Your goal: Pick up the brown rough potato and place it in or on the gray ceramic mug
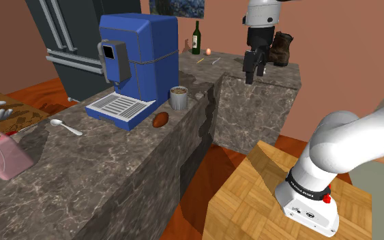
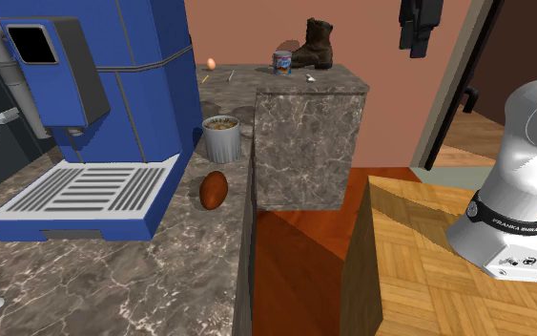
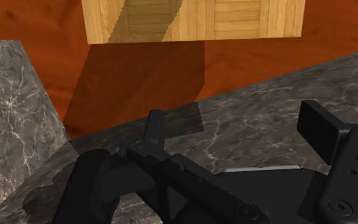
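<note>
The brown potato [image 1: 161, 121] [image 2: 214, 190] lies on the marble counter [image 1: 101, 170], just to the right of the blue coffee machine's drip tray. The grey mug [image 1: 178, 98] [image 2: 222, 138] stands upright a little behind the potato, and its top looks brown. My black gripper [image 1: 253, 73] [image 2: 419, 33] hangs open above the raised marble block [image 1: 258, 95], well off to the shoulder view's right of both and holding nothing. In the wrist view the gripper [image 3: 234, 127] looks down on the marble, its fingers [image 3: 319, 129] apart.
A blue coffee machine [image 1: 137, 65] stands beside the mug. A brown boot [image 1: 280, 49], a can [image 2: 282, 63], an egg [image 1: 209, 50] and a green bottle [image 1: 196, 37] sit at the back. A spoon [image 1: 64, 125] and a pink object [image 1: 3, 157] lie nearer. The wooden stand [image 1: 252, 198] is at lower right.
</note>
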